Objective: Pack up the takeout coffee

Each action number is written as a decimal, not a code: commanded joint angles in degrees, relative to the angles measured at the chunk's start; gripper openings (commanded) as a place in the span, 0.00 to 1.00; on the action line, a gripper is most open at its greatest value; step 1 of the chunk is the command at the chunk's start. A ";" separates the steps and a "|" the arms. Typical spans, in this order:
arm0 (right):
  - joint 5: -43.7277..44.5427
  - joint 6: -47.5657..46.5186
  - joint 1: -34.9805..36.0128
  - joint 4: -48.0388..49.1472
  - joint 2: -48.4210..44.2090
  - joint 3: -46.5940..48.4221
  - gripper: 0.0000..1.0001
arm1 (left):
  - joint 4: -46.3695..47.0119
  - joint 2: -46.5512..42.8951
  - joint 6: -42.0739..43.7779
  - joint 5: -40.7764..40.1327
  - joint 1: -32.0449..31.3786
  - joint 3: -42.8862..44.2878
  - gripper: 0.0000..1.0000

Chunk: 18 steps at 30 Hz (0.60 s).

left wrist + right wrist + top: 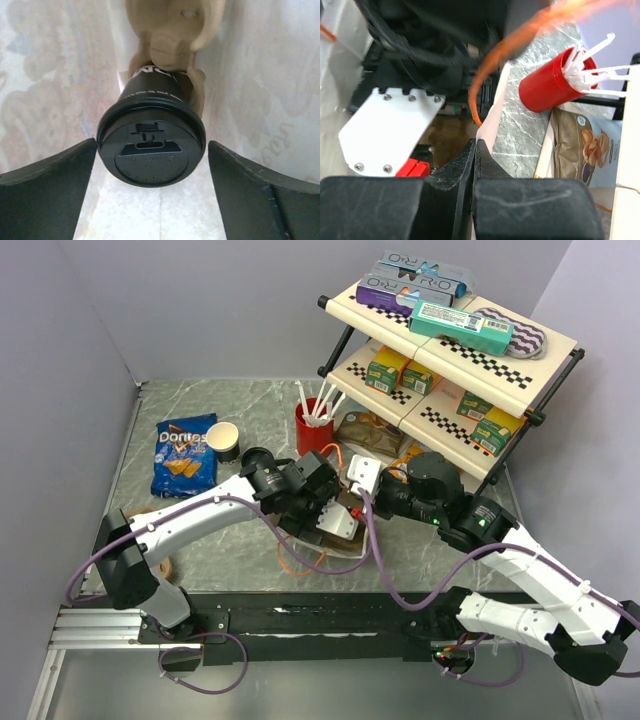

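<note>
While the left gripper (152, 144) is standing released, its two dark fingers (45, 190) spread wide, the coffee cup (150, 150) is standing roughly upright between them inside the white bag (260, 75), its black lid facing the wrist camera. The left finger is sitting just beside the lid's rim and the right finger is standing just beside it too. Neither is pressing on the cup. White lettering is running round the dark sleeve, but it is too small and cut off to read. A tan rounded thing (167, 35) is touching the cup's far end; I cannot tell what it is.

The right gripper (476, 150) is clenched, pinching the thin rim of the bag between its black pads, with an orange handle (520, 45) looping above.

From overhead, both arms are meeting over the middle of the table (230, 400), and the left gripper is hiding the cup. A blue chip bag (183, 455) reading "Doritos" is lying at the left, with an open paper cup (222, 440) just beside it. A red cup (313, 425) of white straws is standing near the shelf rack (345, 305). On the top shelf, grey-blue packs (415, 275) are showing large letters that look like "ORO". The teal box (460, 325) and the green-and-yellow cartons (388, 370) are carrying print too small to read.
</note>
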 commanded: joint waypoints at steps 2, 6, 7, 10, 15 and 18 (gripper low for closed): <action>-4.18 4.26 -3.17 0.61 -0.46 1.37 0.00 | -0.54 -3.08 -3.46 6.13 1.71 5.98 1.00; -5.23 5.05 -4.15 0.70 -0.11 1.29 0.00 | -1.08 -4.13 -4.77 10.87 3.37 8.79 0.99; -5.76 5.14 -4.50 0.61 -0.02 1.29 0.00 | -1.34 -4.40 -4.86 12.18 3.82 9.24 0.99; -6.73 6.63 -5.90 0.52 0.86 1.29 0.00 | -1.25 -5.80 -5.48 18.51 5.66 9.86 0.99; -8.05 7.51 -6.96 0.87 2.18 1.90 0.00 | 1.28 -6.86 -10.91 24.50 6.99 8.37 0.99; -7.88 7.86 -7.05 1.14 2.44 2.34 0.00 | 5.94 -8.52 -17.05 25.55 7.78 5.39 0.99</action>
